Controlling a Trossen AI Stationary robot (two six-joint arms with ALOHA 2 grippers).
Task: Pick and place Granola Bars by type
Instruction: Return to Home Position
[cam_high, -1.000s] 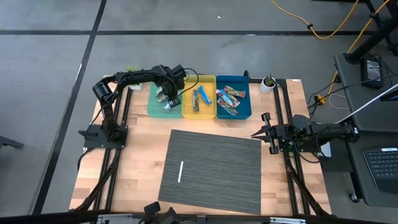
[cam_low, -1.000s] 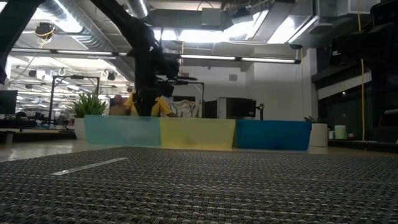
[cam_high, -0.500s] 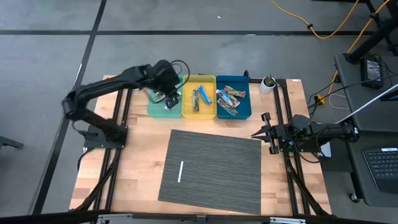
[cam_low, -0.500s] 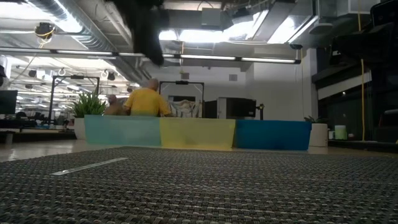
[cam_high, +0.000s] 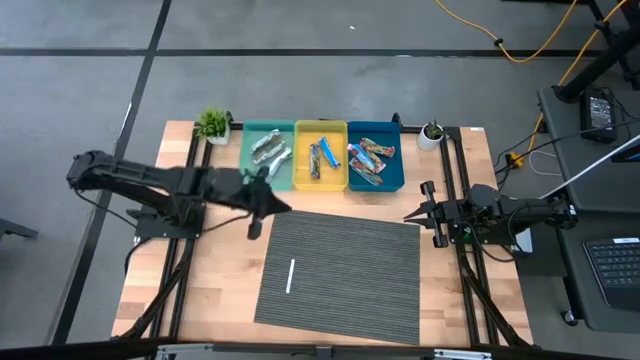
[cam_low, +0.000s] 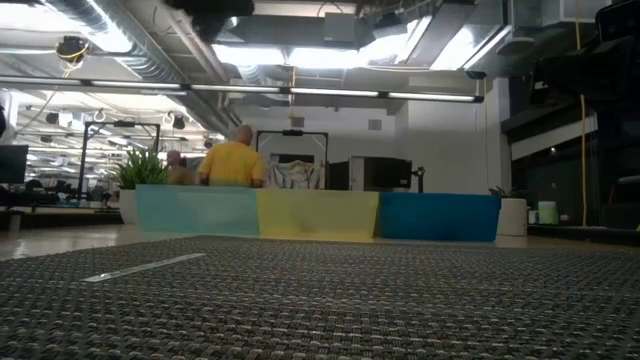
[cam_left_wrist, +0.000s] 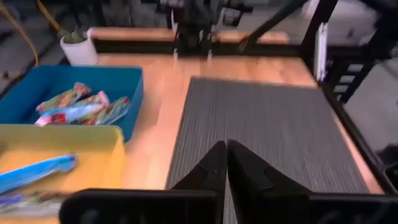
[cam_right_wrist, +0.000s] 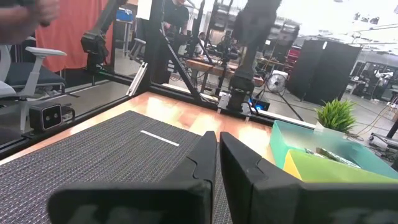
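High view: Granola Bars (cam_high: 318, 158) lie by type in three bins just beyond mat (cam_high: 345, 270): silvery in green bin (cam_high: 243, 165), blue in yellow bin (cam_high: 340, 178), multicoloured in blue bin (cam_high: 397, 176); left gripper (cam_high: 280, 208) over mat corner nearest green bin; right gripper (cam_high: 412, 213) at mat's opposite edge.
Low view: bars hidden behind bin walls; grippers visible only as dark shapes, left at top edge, right at upper right.
Left wrist view: left gripper pinched closed, empty.
Right wrist view: right gripper closed too, nothing held.
Judgement: bars light, flat; wrappers slick, filling likely crumbly; pinch gently across width at mid-length.

The high camera looks straight down on the whole bench (cam_high: 225, 280) from well above; the low one sits at the grey mat (cam_low: 320, 300), facing level toward the bins (cam_low: 317, 214) and room. Both wrist cameras look forward close over that mat, shared by all views.
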